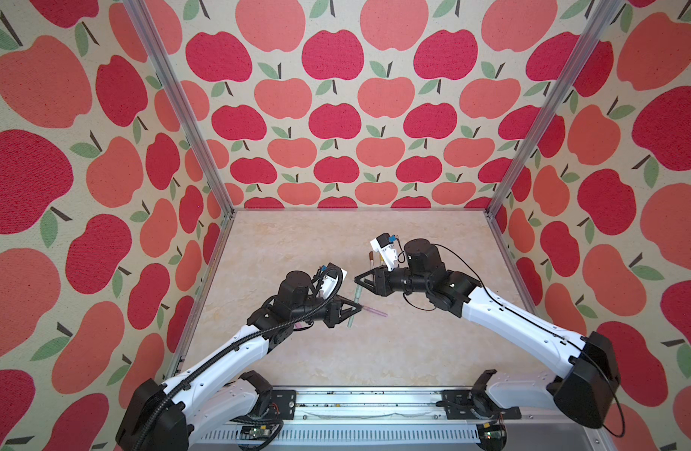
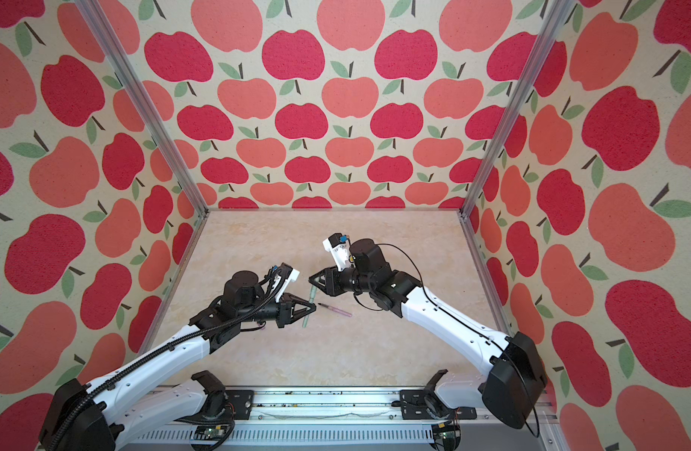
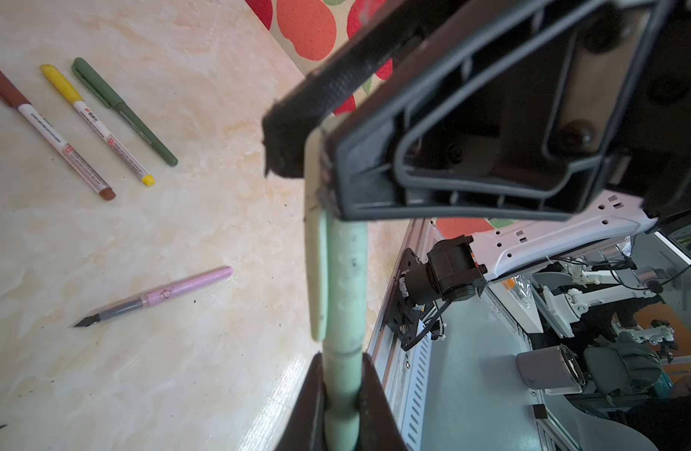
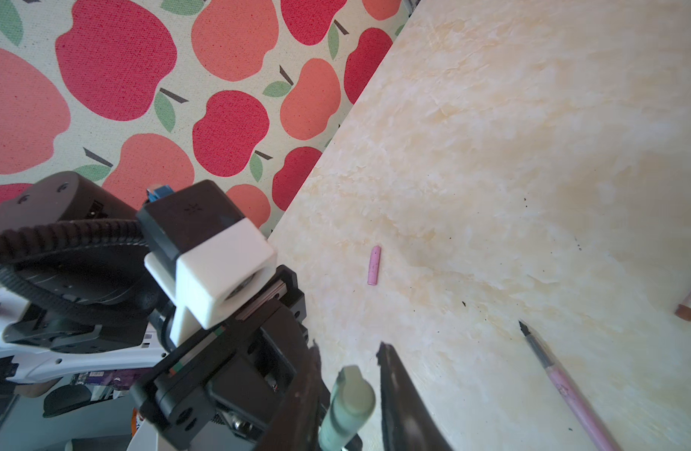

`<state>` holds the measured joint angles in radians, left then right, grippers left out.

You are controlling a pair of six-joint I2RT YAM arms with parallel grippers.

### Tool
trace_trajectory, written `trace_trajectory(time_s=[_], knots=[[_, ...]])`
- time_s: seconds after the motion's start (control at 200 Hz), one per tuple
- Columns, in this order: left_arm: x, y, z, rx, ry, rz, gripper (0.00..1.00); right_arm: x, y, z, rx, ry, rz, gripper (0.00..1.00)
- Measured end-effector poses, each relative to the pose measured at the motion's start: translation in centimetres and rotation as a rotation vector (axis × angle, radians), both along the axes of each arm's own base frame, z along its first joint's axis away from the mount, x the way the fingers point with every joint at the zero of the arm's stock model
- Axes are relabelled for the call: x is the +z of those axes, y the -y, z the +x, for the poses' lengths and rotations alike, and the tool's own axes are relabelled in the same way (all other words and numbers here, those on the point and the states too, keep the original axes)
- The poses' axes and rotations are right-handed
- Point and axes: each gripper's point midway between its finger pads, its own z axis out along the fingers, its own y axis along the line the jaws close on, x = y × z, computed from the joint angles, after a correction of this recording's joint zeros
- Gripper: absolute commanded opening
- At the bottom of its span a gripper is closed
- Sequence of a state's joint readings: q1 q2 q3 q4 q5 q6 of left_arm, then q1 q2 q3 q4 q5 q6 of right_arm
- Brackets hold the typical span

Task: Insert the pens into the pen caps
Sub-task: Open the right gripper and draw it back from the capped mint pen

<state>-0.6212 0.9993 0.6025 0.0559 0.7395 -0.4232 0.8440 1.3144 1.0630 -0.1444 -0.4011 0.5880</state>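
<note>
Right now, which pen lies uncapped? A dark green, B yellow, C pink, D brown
C: the pink pen shows a bare dark tip, and the pink cap lies apart from it.

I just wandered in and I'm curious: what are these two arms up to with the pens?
The left gripper is clamped on a pale green pen, while the right gripper has its jaws either side of the cap end; whether they grip it is unclear. That pen already looks capped. A brown-capped pen, a yellow-capped pen and a dark green pen lie capped on the table. A pink pen lies uncapped, its pink cap apart from it.
</note>
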Motion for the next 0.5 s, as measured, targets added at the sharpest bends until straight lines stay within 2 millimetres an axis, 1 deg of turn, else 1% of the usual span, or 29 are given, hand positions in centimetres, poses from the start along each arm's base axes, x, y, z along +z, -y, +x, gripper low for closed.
trace_trajectory(time_s=[0.135,0.34,0.5], knots=[[-0.1,0.0,0.2,0.011,0.003,0.005,0.0,0.0,-0.3,-0.2,0.009,-0.025,0.012,0.1],[0.0,-0.1,0.5,0.027,0.015,0.012,0.0,-0.1,-0.4,0.0,0.012,-0.035,0.02,0.08],[0.6,-0.3,1.1,0.051,0.038,0.031,0.0,0.4,-0.6,0.4,0.012,-0.019,0.042,0.07]])
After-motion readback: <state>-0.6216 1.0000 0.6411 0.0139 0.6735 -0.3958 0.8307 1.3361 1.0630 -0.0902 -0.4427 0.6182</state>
